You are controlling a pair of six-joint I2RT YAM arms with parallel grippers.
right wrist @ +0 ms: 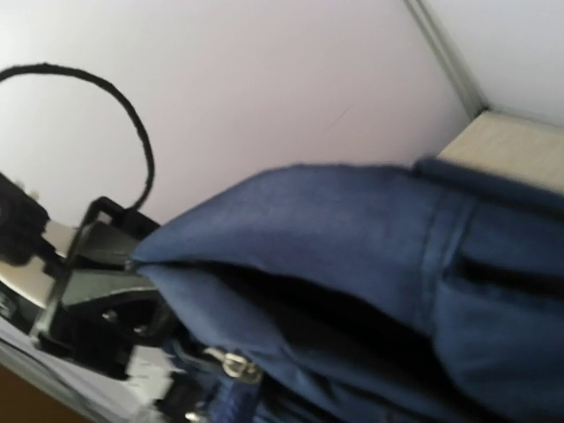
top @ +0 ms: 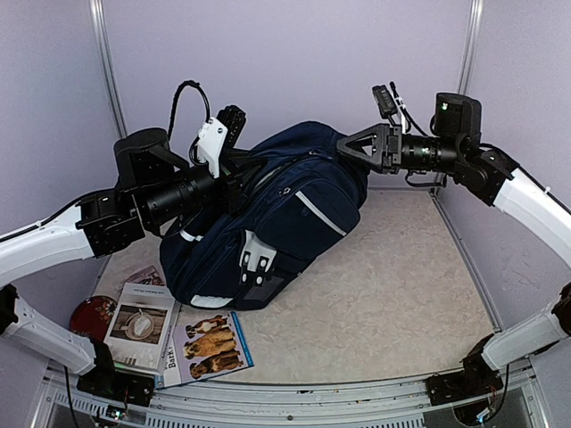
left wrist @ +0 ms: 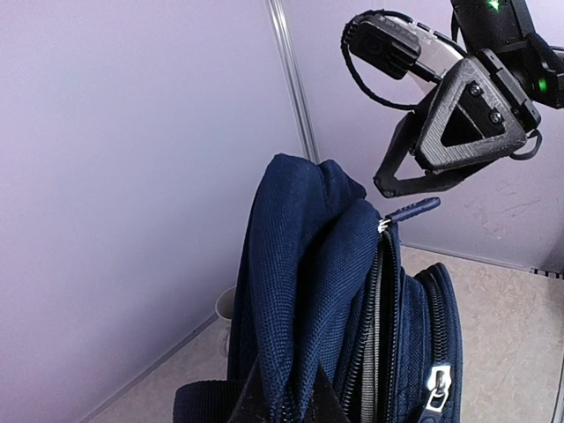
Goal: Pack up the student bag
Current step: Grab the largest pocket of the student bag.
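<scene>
**A:** Where is the bag, and how does it lie?

**B:** The bag is on the table, at the middle and a little left, between the two arms. Its long axis runs on a slant from near-left to far-right. The end with the white patch points near-left, toward the books. The front pockets face the near side.

**A:** What about the left gripper?

**B:** The left gripper is at the bag's far-left edge. From above, its tips are lost in the fabric. Its own camera shows more: the fingers are closed on a fold of navy cloth that stands up from between them.

**A:** And the right one?

**B:** The right gripper is at the bag's far-right end. From above I can't tell whether it touches the bag. The left wrist view shows it hanging just above a blue zip pull, and apart from it. I can't tell how far its jaws are open. Its own camera is blurred and filled with the bag.

**A:** Does that blurred view add anything?

**B:** It shows a dark gap under a fold and a silver slider, with the left gripper beyond at the left edge. The left wrist view alone shows the zip track parted, with grey between the teeth, and a silver pull lower down. Only the top view shows the books and a red disc beside them.
</scene>
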